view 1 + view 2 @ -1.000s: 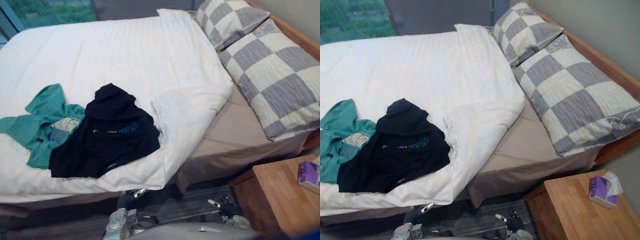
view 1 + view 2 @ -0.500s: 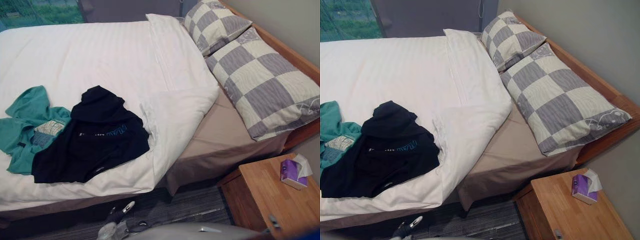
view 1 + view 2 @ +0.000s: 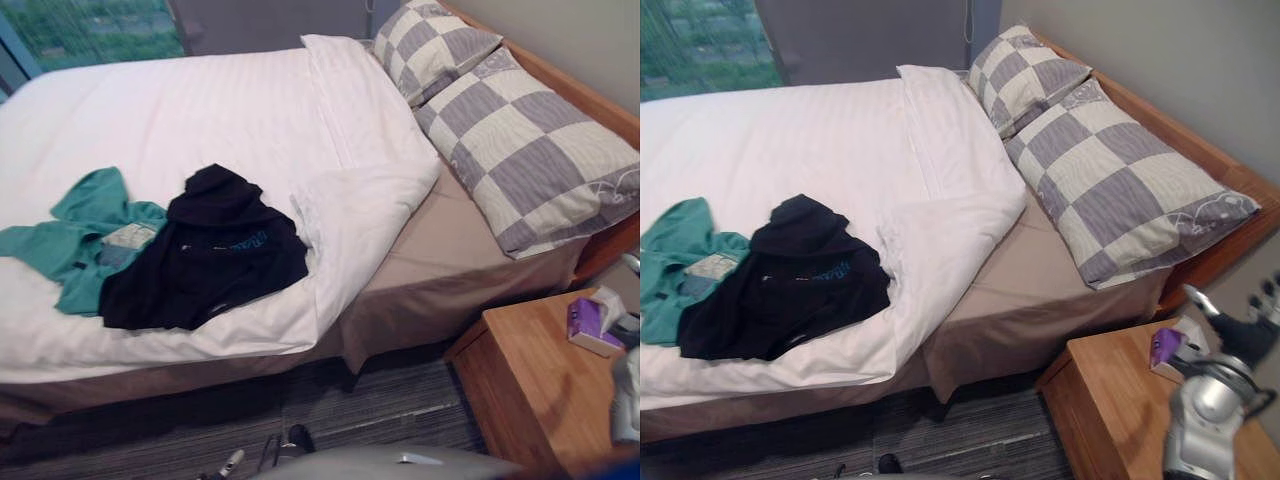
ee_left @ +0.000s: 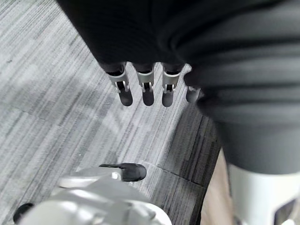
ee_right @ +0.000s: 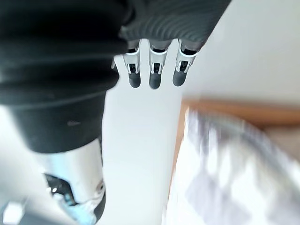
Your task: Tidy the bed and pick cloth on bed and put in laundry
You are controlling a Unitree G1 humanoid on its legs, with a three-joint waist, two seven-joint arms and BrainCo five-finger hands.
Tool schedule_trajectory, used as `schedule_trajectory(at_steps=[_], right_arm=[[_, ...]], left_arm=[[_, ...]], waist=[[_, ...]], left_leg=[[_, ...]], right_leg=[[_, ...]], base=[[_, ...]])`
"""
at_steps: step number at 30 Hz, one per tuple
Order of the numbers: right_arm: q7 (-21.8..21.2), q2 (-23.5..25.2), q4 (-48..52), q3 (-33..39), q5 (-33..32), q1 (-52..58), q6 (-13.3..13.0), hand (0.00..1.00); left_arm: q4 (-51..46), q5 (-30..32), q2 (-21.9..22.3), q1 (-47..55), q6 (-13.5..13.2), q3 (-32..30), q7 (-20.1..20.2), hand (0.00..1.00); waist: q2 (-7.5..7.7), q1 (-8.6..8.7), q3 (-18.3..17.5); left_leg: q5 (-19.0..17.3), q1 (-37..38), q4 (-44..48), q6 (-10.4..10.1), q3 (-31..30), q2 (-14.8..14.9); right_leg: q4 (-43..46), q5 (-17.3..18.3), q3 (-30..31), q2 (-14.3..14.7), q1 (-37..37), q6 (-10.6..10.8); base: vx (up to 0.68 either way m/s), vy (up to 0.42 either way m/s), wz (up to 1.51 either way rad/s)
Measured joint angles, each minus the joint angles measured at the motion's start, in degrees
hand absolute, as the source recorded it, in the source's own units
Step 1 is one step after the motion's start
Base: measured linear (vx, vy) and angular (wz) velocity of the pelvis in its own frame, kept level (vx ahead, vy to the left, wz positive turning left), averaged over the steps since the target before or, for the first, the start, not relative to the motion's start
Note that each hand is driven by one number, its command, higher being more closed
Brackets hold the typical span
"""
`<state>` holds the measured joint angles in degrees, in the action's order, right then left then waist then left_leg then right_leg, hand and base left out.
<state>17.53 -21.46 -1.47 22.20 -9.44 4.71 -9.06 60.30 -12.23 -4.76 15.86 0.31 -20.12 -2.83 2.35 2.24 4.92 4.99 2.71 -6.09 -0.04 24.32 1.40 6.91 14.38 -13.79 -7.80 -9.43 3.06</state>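
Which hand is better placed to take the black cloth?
Probably left. The black cloth lies toward the robot's left; the open left hand hangs on that side, while the right hand is over the nightstand.

Silver-fingered, dark-tipped robot hand [image 4: 147,88]

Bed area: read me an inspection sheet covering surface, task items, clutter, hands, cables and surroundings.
Surface: white duvet on the bed, its near corner folded back off the tan sheet.
Task items: black garment lying partly over teal garment, both crumpled on the duvet.
Clutter: purple tissue box on the wooden nightstand.
Hands: left hand open above the grey carpet; right hand open, near the tissue box.
Cables: nothing seen.
Surroundings: two checked pillows against the wooden headboard; window behind the bed.
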Motion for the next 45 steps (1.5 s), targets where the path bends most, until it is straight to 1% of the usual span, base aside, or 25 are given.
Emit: schedule_trajectory(at_steps=[2,3,4,5,6,7,9,11,12,13,15,16,18,20,21,25,27,29,33,35,39,41,43,44,45], right_arm=[[-2.91,-0.06,1.73,-6.08,1.05,-2.28,2.68,0.0],[-3.5,-0.07,2.12,-7.56,1.85,-2.86,3.41,0.0],[-4.5,-0.24,2.23,-10.95,3.09,-4.54,4.65,0.0],[-5.22,-0.68,2.07,-14.43,3.95,-6.43,5.87,0.0],[-5.57,-0.88,1.88,-16.22,4.59,-7.39,6.42,0.0],[-6.13,-1.38,1.35,-19.48,5.18,-9.71,7.59,0.0],[-6.62,-1.82,-1.6,-23.37,6.47,-15.15,8.98,0.0],[-6.45,-2.03,-8.14,-27.0,7.54,-24.17,11.91,0.0],[-6.28,-2.07,-9.79,-27.56,7.63,-26.4,12.42,0.0],[-5.77,-2.15,-12.49,-27.99,8.34,-30.41,13.36,0.0],[-4.5,-2.19,-16.73,-28.54,8.65,-36.79,14.45,0.0],[-3.25,-2.22,-19.18,-28.69,8.64,-40.97,14.73,0.0],[-1.85,-3.65,-21.88,-29.54,8.57,-46.64,15.05,0.0],[-0.87,-5.39,-23.35,-29.73,8.57,-52.52,15.29,0.0],[-0.52,-6.74,-23.83,-30.33,8.57,-56.32,15.48,0.0],[0.66,-9.18,-25.5,-31.9,8.58,-61.57,16.5,0.0],[0.68,-9.96,-25.97,-31.96,8.58,-62.28,16.9,0.0],[0.6,-11.48,-28.17,-31.99,8.6,-64.16,18.06,0.0],[-1.28,-13.8,-30.93,-34.65,9.36,-68.02,20.85,0.0],[-2.28,-14.95,-33.03,-35.06,9.75,-68.36,22.28,0.0],[-3.81,-15.76,-38.25,-35.4,10.48,-68.5,22.91,0.0],[-4.08,-16.23,-40.53,-35.4,11.76,-68.61,23.0,0.0],[-4.54,-17.23,-41.09,-35.4,11.92,-69.07,22.21,0.0],[-4.86,-17.71,-41.13,-35.43,12.07,-69.77,21.7,1.0],[-5.06,-17.84,-41.1,-35.52,12.27,-70.31,21.34,1.0]], left_arm=[[0.0,-0.11,-0.64,0.85,-1.06,2.37,-0.04,0.0],[0.0,-0.15,-0.71,1.08,-1.28,2.87,-0.03,0.0],[-0.03,-0.24,-0.83,1.03,-1.87,4.9,-0.03,0.0],[-0.44,-0.47,-1.1,0.78,-2.45,6.72,-0.02,0.0],[-0.66,-0.52,-1.41,0.73,-2.87,7.22,-0.03,0.0],[-0.67,-0.56,-2.18,0.52,-3.55,8.61,-0.07,0.0],[-0.73,-0.56,-2.9,-0.48,-3.66,9.77,-0.1,0.0],[-1.5,-0.53,-3.91,-2.67,-3.99,11.11,-0.1,0.0],[-2.02,-0.54,-4.14,-3.31,-4.01,11.13,-0.09,0.0],[-3.07,-0.64,-4.73,-4.91,-4.0,11.12,-0.09,0.0],[-3.79,-0.67,-5.97,-7.36,-3.96,11.12,-0.13,0.0],[-4.93,-0.68,-7.23,-8.47,-3.93,11.12,-0.14,0.0],[-5.69,-0.66,-9.13,-10.69,-3.87,11.12,-0.21,0.0],[-6.93,-0.61,-10.17,-12.7,-3.67,11.1,-0.3,0.0],[-8.08,-0.52,-10.54,-13.64,-3.66,11.1,-0.43,0.0],[-8.53,-0.44,-11.16,-16.15,-3.4,11.14,-1.33,0.0],[-8.56,-0.39,-11.6,-17.36,-3.39,11.17,-1.35,0.0],[-8.64,-0.41,-11.92,-19.27,-3.38,12.17,-1.36,0.0],[-9.44,-0.38,-12.55,-21.3,-2.97,15.37,-1.26,0.0],[-9.51,-0.4,-12.72,-22.94,-2.9,17.0,-1.21,0.0],[-9.42,-0.69,-13.16,-25.13,-2.34,19.73,-1.12,0.0],[-9.44,-0.93,-13.06,-26.46,-1.85,21.39,-0.78,0.0],[-9.39,-2.18,-12.8,-27.16,-1.74,22.33,-0.65,0.0],[-9.44,-2.98,-12.24,-27.31,-1.73,22.33,-0.42,0.0],[-9.44,-3.1,-11.94,-27.41,-1.73,22.36,0.04,0.0]], waist=[[0.14,0.03,0.04],[0.24,0.02,0.08],[0.31,-0.08,0.05],[0.39,-0.19,0.37],[0.65,-0.39,0.59],[0.71,-1.18,1.28],[1.3,-1.63,2.43],[1.92,-2.27,4.54],[2.15,-2.58,5.14],[2.4,-3.47,6.57],[1.84,-5.05,8.49],[2.13,-5.31,10.03],[2.68,-6.37,12.23],[2.62,-6.87,14.25],[2.56,-7.83,15.59],[2.54,-8.26,18.11],[2.46,-8.35,18.56],[2.03,-9.35,19.54],[0.87,-9.53,20.37],[-0.11,-9.5,20.91],[-1.77,-9.69,21.8],[-3.1,-9.65,22.44],[-4.46,-9.7,22.9],[-5.19,-9.63,22.89],[-5.54,-9.63,22.86]], left_leg=[[0.24,-0.99,0.01,0.58,-1.2,-0.51],[0.2,-1.2,0.01,0.84,-1.39,-0.7],[0.11,-1.71,0.01,1.53,-1.76,-1.17],[-0.03,-1.8,0.01,1.93,-2.04,-1.68],[-0.03,-1.81,0.02,2.08,-2.18,-1.95],[0.03,-1.77,0.01,2.8,-2.9,-2.5],[-0.15,-1.82,0.01,3.11,-3.51,-2.9],[-0.22,-2.93,0.01,3.1,-5.29,-3.17],[-0.14,-3.46,0.02,3.11,-5.76,-3.18],[0.62,-4.51,0.04,3.56,-6.21,-2.67],[1.62,-6.5,0.21,3.6,-7.19,-1.25],[2.25,-7.32,0.38,3.65,-7.86,-0.73],[2.76,-8.16,0.41,3.61,-8.58,-0.34],[3.3,-9.33,0.42,3.68,-9.6,-0.18],[3.57,-10.23,0.43,3.61,-9.54,0.11],[4.35,-12.52,0.43,3.63,-10.16,0.27],[4.79,-14.09,0.43,3.55,-10.72,0.4],[5.1,-15.68,0.43,3.35,-10.86,0.6],[5.7,-18.34,0.43,3.01,-11.34,0.74],[6.09,-19.66,0.43,2.95,-12.07,0.49],[7.06,-21.99,0.44,2.85,-12.22,-0.17],[7.95,-23.37,0.44,3.03,-12.2,-0.65],[8.37,-24.32,0.43,2.97,-12.22,-0.83],[8.61,-24.92,0.43,2.65,-12.28,-0.9],[8.63,-25.34,0.43,2.63,-12.3,-0.89]], right_leg=[[-0.5,-0.21,-0.56,-0.18,0.19,0.35],[-0.6,-0.24,-0.74,-0.31,0.25,0.41],[-0.66,-0.74,-1.07,-0.65,0.53,1.19],[-0.66,-1.25,-1.2,-1.02,0.5,1.16],[-0.65,-1.35,-1.31,-1.19,0.44,1.28],[-0.56,-1.65,-1.58,-1.31,-0.13,1.61],[-0.56,-2.19,-1.53,-1.58,-0.3,1.7],[-0.53,-2.69,-1.59,-1.44,-0.1,1.39],[-0.49,-2.79,-1.62,-1.32,0.27,1.24],[-0.06,-3.33,-1.24,-0.81,1.26,0.38],[0.56,-5.25,-1.12,0.53,3.19,-1.51],[1.27,-5.67,-1.12,1.11,3.97,-1.94],[2.6,-5.69,-1.03,1.49,4.98,-1.96],[3.93,-5.71,-0.96,1.77,6.19,-2.0],[4.66,-5.71,-0.65,1.93,7.61,-2.01],[5.11,-5.7,0.6,2.39,9.74,-2.01],[5.19,-5.7,0.61,2.64,11.13,-2.01],[5.29,-5.64,0.63,2.86,12.64,-2.09],[5.68,-5.4,0.58,3.05,15.25,-2.39],[6.41,-4.75,0.55,2.92,16.61,-2.77],[9.35,-2.54,0.55,1.94,20.03,-2.59],[10.95,-1.06,0.59,1.25,21.98,-2.09],[11.9,-0.01,0.6,0.92,23.29,-1.73],[12.6,0.59,0.63,0.73,24.16,-1.5],[13.39,1.06,0.76,0.65,25.01,-1.49]], base=[[0.0,0.037,0.21],[0.04,0.052,0.24],[0.08,0.067,0.18],[0.08,0.073,0.15],[0.1,0.07,0.18],[0.11,0.057,0.22],[0.12,0.06,0.25],[0.04,0.042,0.41],[0.0,0.018,0.39],[0.0,0.006,0.21],[0.0,0.007,0.25],[0.0,0.006,0.39],[0.0,-0.004,0.33],[0.0,-0.003,0.25],[-0.01,0.004,0.08],[-0.02,-0.006,0.07],[0.0,-0.025,0.14],[-0.01,-0.031,0.03],[-0.01,-0.033,0.05],[0.0,-0.024,0.14],[0.01,-0.031,0.1],[0.0,-0.031,0.07],[-0.01,-0.049,0.03],[-0.01,-0.055,-0.01],[-0.02,-0.072,-0.01]])
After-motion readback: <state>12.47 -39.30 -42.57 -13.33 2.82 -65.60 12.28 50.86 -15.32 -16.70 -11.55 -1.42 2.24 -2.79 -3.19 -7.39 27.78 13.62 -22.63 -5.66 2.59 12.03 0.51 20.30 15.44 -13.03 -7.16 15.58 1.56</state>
